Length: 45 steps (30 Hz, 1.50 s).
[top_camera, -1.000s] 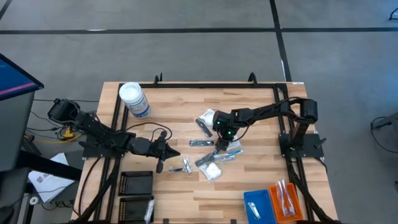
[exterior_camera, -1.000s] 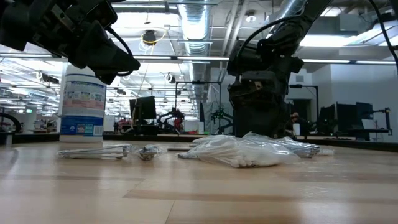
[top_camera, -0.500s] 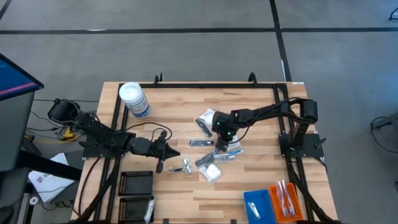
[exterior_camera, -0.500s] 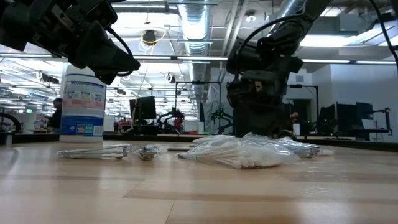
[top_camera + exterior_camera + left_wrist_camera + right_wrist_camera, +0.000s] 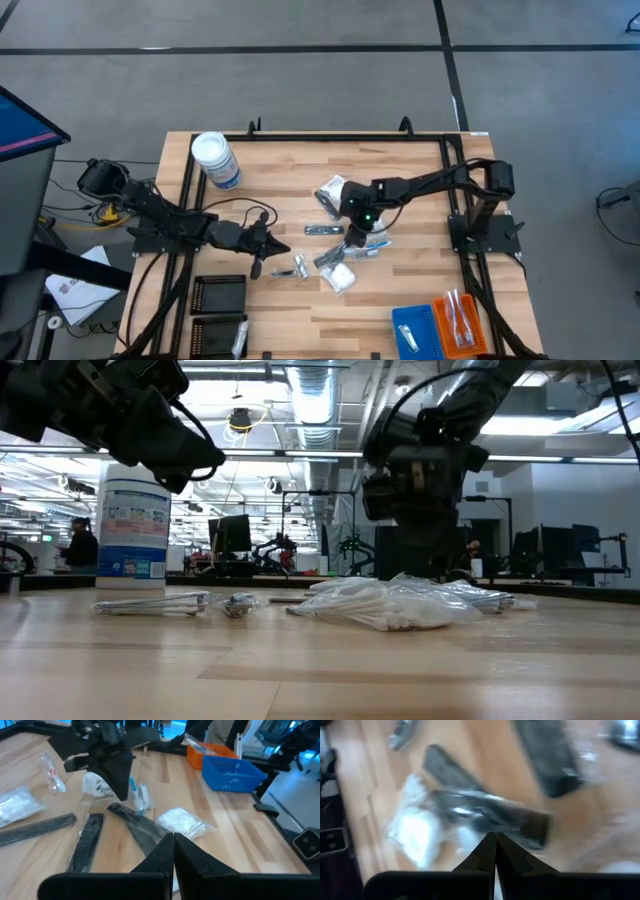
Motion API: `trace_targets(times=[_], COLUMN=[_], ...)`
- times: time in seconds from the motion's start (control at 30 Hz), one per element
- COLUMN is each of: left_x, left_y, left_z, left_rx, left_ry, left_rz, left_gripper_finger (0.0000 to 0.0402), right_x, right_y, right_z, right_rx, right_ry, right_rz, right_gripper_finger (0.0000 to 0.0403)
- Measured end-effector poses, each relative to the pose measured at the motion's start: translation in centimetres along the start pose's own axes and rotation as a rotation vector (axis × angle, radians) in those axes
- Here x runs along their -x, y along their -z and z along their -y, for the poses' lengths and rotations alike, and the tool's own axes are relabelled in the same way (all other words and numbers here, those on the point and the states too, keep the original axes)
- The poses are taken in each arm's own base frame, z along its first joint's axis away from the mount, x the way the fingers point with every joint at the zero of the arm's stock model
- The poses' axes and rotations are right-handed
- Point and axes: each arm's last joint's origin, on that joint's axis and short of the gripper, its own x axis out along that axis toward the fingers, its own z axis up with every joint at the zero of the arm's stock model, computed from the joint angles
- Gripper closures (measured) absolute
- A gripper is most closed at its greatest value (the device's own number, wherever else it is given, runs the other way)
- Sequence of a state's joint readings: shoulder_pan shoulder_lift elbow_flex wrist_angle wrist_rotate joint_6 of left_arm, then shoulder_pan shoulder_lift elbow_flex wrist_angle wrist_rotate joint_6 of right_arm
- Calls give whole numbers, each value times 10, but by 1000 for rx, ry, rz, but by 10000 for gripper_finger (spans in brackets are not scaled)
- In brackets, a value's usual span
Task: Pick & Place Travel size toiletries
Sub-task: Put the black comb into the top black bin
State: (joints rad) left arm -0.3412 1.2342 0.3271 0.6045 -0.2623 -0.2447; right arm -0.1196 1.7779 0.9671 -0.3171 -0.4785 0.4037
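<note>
Bench [image 5: 400,300]: a light wooden top with a black frame along its edges, seen from above.
Toiletries [image 5: 340,255]: a loose heap is spread at the middle of the bench; white sachets [image 5: 181,822], dark sticks [image 5: 87,840] and clear-wrapped pieces [image 5: 385,605] lie flat, some touching.
Right gripper [image 5: 356,228]: it is held over the heap, just above the wrapped pieces; its 2 fingers [image 5: 487,851] are pressed together, and no item can be made out between them.
Left gripper [image 5: 262,250]: it is held near the left side of the heap; its 2 fingers [image 5: 170,851] are closed tip to tip with nothing between them.
Jar [image 5: 214,160]: 1 white-lidded round jar stands upright at the far left of the bench, well apart from the heap.
Trays: 2 black trays [image 5: 218,296] lie at the near left edge; 1 blue tray [image 5: 412,330] and 1 orange tray [image 5: 460,322] sit side by side at the near right, the orange one holding a few clear-wrapped items.
</note>
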Motion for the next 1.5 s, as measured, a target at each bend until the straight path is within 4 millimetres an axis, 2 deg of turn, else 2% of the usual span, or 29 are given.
trace_targets(times=[0.23, 0.37, 0.53, 0.63, 0.87, 1.0, 1.13, 1.27, 1.37, 1.5], left_x=[-12, -17, -18, -19, -28, -47, -75, -100, -111, -117], left_y=[8, 12, 10, 5, -4, 3, 8, 8, 9, 10], left_z=[2, 3, 3, 5, -3, -15, -21, -18, -12, -5], left_rx=[30, 31, 38, 30, 30, 98, 136, 140, 136, 127], left_ry=[34, 35, 38, 41, -5, -49, -3, 40, 99, 118], left_rz=[9, 12, 26, 42, 67, 12, -58, -80, -103, -120], left_gripper_finger=[399, 399, 399, 399, 399, 399, 399, 399, 399, 399], right_x=[-15, -23, -27, -20, 6, 3, 0, -4, -14, -19], right_y=[17, 26, 44, 47, 31, 34, 44, 51, 56, 67], right_z=[-34, -44, -62, -77, -69, -62, -67, -80, -88, -86], right_rx=[35, 15, 16, 68, -19, -94, -123, -176, -200, -244], right_ry=[57, 103, 11, -8, 207, 257, 349, 394, 388, 416], right_rz=[-13, -23, -148, -107, 152, 119, 132, 230, 293, 309], right_gripper_finger=[403, 403, 403, 403, 403, 403, 403, 403, 403, 403])
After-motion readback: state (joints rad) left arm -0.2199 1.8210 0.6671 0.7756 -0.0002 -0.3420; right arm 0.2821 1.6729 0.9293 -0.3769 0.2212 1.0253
